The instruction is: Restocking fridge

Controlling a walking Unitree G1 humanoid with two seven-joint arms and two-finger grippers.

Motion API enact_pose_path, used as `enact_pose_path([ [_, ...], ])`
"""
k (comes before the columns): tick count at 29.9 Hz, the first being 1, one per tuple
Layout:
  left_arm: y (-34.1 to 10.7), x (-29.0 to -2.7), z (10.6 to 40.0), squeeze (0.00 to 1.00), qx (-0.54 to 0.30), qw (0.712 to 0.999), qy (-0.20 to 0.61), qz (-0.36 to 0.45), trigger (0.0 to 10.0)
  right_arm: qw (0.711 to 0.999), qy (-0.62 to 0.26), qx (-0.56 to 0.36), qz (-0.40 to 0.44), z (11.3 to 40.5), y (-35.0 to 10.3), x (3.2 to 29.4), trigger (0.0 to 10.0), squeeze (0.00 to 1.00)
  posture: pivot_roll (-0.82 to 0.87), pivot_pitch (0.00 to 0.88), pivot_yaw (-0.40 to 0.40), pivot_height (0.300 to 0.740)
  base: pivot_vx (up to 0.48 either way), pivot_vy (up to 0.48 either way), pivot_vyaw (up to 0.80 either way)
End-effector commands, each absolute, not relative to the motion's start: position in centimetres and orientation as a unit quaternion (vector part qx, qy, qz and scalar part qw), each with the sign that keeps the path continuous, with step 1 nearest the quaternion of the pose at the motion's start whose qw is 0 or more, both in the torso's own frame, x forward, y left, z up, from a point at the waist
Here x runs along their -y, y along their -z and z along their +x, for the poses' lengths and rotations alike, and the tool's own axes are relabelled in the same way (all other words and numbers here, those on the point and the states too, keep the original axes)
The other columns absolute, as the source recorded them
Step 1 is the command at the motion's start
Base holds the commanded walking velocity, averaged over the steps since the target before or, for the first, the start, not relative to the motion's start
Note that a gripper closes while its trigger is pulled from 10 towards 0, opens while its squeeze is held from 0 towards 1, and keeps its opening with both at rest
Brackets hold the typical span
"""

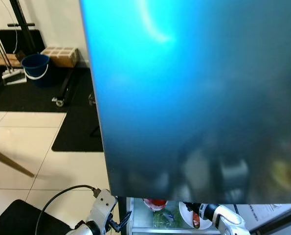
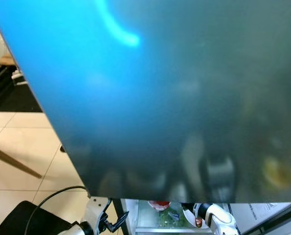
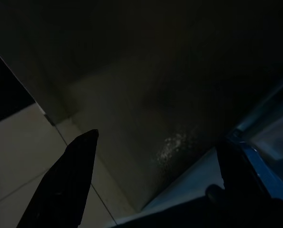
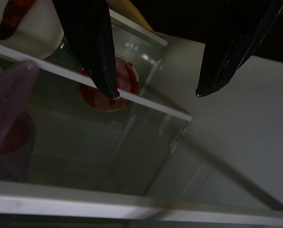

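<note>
Fridge door (image 1: 194, 88), a large glossy blue-to-grey panel, takes up most of the left eye view, close to the camera and blurred, with dim reflections low on its face. Below its lower edge the fridge interior (image 1: 167, 215) shows a shelf with a red item (image 1: 155, 202), green produce (image 1: 164, 219) and a white dish (image 1: 188, 213). The left gripper (image 1: 120, 223) sits at the bottom, just beside the door's lower corner, trailing a black cable (image 1: 62, 195); the right arm (image 1: 223, 218) reaches in toward the shelf. The floor is pale tile (image 1: 23, 142) with a black mat (image 1: 79, 122); farther back stand a blue bucket (image 1: 36, 67) and a cardboard box (image 1: 61, 55) against a light wall. The right eye view repeats this with the door covering still more of the frame. The left wrist view is very dark: the left gripper's fingers (image 3: 65, 185) are spread apart, holding nothing, over a grey surface and a blue-edged rim (image 3: 262, 161). The right wrist view shows the right gripper (image 4: 155, 92) released, fingers parted and empty, above a glass shelf (image 4: 131, 102) with a white edge; a red lid (image 4: 124, 85) lies beneath the glass, and a purplish bag (image 4: 13, 114) is nearby.
</note>
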State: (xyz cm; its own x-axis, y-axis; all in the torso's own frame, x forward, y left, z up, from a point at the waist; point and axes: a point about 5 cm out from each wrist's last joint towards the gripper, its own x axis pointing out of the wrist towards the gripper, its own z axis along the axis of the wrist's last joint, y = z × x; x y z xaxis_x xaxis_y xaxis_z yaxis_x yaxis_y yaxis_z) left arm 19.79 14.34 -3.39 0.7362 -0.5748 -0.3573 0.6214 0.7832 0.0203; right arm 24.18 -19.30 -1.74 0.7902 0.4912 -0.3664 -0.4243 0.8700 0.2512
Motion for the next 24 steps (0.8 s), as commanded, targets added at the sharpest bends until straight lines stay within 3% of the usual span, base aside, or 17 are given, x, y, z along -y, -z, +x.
enact_pose_path([
  [1, 3.2, -15.1, 20.1, 0.00, -0.162, 0.934, 0.308, 0.078, 10.0, 0.942, -0.238, -0.220, 0.084, 23.7, 2.1, 19.5, 10.0, 0.00, 0.09, 0.000, -0.028, 0.740, 0.000, 0.000, 0.00],
  [16, 4.1, -15.9, 19.4, 0.00, -0.191, 0.939, 0.278, 0.072, 10.0, 0.939, -0.231, -0.242, 0.080, 22.9, 2.8, 19.8, 10.0, 0.00, 0.09, 0.000, -0.030, 0.740, 0.000, 0.000, 0.00],
  [24, 6.5, -18.0, 16.7, 0.00, -0.282, 0.936, 0.205, 0.036, 10.0, 0.937, -0.205, -0.270, 0.080, 21.6, 3.9, 20.7, 10.0, 0.00, 0.09, 0.000, -0.032, 0.740, 0.000, 0.000, 0.00],
])
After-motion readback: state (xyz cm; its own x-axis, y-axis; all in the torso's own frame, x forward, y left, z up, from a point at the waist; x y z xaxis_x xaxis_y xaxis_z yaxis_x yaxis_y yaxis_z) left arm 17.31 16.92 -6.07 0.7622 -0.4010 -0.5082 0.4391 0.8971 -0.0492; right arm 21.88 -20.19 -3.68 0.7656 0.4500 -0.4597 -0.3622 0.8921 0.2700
